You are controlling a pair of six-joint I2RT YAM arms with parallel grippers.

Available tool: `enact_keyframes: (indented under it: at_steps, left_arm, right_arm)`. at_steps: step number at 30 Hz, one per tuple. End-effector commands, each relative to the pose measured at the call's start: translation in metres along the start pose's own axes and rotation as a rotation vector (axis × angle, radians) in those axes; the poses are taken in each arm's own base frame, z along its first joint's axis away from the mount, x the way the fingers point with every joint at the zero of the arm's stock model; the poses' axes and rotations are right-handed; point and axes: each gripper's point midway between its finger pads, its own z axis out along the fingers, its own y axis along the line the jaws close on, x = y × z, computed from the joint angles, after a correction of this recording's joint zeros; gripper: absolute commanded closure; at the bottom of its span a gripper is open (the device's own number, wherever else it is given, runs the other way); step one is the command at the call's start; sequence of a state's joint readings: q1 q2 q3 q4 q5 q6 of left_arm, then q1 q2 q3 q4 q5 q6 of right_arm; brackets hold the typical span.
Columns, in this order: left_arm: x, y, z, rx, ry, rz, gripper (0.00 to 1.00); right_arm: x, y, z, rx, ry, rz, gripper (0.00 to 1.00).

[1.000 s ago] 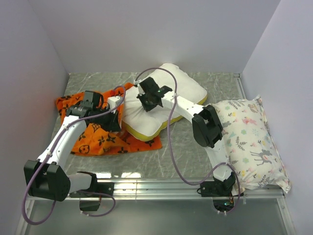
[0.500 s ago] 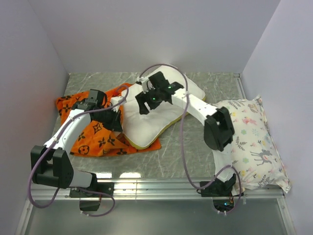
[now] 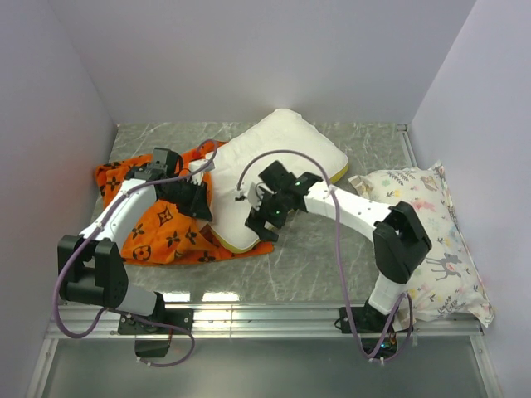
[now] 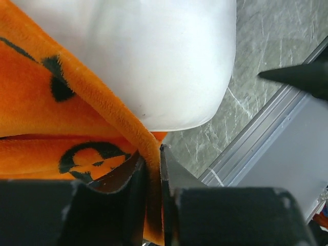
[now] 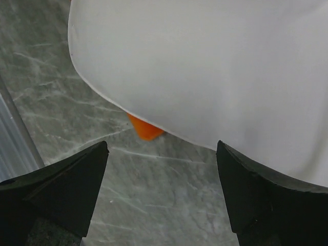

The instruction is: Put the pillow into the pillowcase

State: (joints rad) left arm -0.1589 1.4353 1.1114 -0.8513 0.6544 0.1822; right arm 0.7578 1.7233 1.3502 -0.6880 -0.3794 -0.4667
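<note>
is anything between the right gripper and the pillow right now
Nothing visible does. The right gripper is open over bare table, with the pillow just ahead of it. Only a small corner of the orange pillowcase pokes out from under the pillow there.

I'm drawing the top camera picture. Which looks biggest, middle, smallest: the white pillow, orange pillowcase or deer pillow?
1. Deer pillow, though it lies nearer the camera.
2 and 3. White pillow and orange pillowcase look about alike; the pillow and the left arm hide part of the pillowcase.
</note>
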Motion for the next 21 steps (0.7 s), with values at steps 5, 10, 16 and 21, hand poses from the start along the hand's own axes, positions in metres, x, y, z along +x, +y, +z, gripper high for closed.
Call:
enact_keyframes:
  at_steps: [5, 10, 16, 21]
  left_arm:
    - [-0.027, 0.010, -0.009, -0.045, -0.078, -0.028, 0.80]
    - [-0.027, 0.026, -0.010, -0.077, -0.085, -0.095, 0.84]
    - [-0.025, 0.022, -0.005, -0.017, -0.077, -0.108, 1.00]
    - [-0.022, -0.006, -0.007, 0.142, -0.062, -0.075, 1.00]
  right_arm:
    - [-0.034, -0.019, 0.047, 0.218, -0.060, 0.015, 0.06]
    - [-0.057, -0.026, 0.057, 0.284, -0.117, 0.030, 0.17]
    - [-0.079, -0.011, 0.064, 0.192, -0.163, 0.084, 1.00]
    - [-0.148, 0.007, 0.024, 0.066, -0.430, 0.248, 1.00]
